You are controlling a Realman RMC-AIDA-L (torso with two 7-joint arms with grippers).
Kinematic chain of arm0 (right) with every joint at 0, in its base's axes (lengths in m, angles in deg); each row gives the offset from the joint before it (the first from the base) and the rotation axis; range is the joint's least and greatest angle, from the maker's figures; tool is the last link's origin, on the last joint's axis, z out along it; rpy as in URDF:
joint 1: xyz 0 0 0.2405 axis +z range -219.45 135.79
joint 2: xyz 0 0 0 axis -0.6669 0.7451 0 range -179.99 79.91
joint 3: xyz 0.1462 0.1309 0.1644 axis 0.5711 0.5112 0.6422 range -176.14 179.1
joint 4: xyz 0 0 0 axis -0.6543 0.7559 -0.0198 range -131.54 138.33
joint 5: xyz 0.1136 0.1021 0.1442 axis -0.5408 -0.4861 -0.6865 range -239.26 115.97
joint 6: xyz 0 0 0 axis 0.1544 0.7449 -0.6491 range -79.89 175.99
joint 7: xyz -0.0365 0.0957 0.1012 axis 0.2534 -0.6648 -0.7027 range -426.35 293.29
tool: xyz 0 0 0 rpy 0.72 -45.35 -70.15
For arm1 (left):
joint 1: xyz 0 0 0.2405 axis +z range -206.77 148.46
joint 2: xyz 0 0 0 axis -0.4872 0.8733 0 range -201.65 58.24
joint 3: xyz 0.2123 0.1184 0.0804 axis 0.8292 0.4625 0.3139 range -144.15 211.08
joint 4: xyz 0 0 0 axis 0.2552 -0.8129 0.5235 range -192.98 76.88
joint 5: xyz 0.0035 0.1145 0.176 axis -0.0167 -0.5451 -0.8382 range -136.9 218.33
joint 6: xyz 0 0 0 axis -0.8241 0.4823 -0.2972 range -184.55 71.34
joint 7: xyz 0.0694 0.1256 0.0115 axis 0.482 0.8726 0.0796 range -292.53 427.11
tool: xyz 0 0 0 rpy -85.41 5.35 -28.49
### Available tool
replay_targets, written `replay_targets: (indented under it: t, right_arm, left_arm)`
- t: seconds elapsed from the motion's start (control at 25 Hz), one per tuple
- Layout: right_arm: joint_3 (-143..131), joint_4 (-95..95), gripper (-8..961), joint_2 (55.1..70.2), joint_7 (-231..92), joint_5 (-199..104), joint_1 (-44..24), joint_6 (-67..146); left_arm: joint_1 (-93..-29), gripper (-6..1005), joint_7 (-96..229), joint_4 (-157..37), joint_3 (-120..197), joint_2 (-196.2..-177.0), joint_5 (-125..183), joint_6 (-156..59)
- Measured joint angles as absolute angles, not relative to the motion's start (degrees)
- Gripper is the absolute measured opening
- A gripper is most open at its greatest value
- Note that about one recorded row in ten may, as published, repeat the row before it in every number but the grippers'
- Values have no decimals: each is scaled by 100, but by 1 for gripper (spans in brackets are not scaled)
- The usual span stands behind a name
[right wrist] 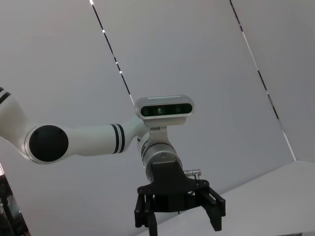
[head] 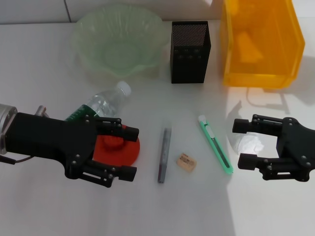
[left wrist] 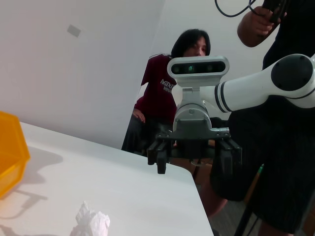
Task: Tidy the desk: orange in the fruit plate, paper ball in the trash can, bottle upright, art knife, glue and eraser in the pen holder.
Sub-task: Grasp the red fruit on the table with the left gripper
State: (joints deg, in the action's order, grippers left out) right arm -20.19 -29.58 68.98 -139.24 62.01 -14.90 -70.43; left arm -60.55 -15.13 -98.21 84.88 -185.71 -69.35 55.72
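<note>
The left gripper (head: 129,153) hangs well above the near-left part of the white desk (head: 147,211), its black fingers spread wide with nothing between them; the orange (head: 118,148) lies directly under the span of those fingers, partly hidden by the gripper body, and reads more red than orange here. Just behind it the water bottle (head: 101,105) lies on its side, cap toward the back of the desk, so close to the fruit that a descent drifting that way would likely knock the bottle and set it rolling. The round fruit could also squirt out of the fingers if they close off-centre. The right gripper (head: 244,143) sits on the near-right side, equally wide open and empty, with the crumpled paper ball (head: 249,144) resting on the desk between its fingers; the paper is light and springy, so I judge a shallow pinch may only nudge it aside. Just to the left of that gripper lies the green art knife (head: 215,143), near enough that a sweeping finger might drag it. Between the two arms lie the grey glue stick (head: 164,154) and the small eraser (head: 186,162), just beside each other and untouched. Along the back stand the pale green fruit plate (head: 83,46), the black mesh pen holder (head: 190,64) and the yellow trash can (head: 285,59), all apparently empty of task items, so the tidy-up is hardly begun.
</note>
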Motion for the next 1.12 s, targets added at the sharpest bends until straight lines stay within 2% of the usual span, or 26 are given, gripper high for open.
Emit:
replay_targets:
  t: [0.72,0.84,0.88,0.92,0.96,1.12]
  right_arm:
    - [-1970,-2780,817,6913,-13842,6202,-1412,-6941]
    - [-1968,-2780,817,6903,-13798,6202,-1519,-6940]
    - [-1967,-2781,817,6902,-13776,6202,-1564,-6940]
    - [-1967,-2781,817,6902,-13776,6202,-1564,-6940]
    - [-1965,-2781,817,6901,-13763,6202,-1607,-6940]
    - [-1944,-2781,817,6893,-13758,6202,-1755,-6928]
  left_arm:
    - [-6122,842,-1590,-10215,8487,-18598,-7065,5479]
    - [-6268,842,-1838,-10651,8486,-18708,-7418,5345]
    - [-6370,842,-1931,-10874,8478,-18816,-7752,5169]
    - [-6370,842,-1931,-10874,8478,-18816,-7752,5169]
    - [-6430,842,-1965,-10994,8477,-18915,-8042,4997]
    - [-6583,843,-1980,-11038,8675,-19026,-8471,4442]
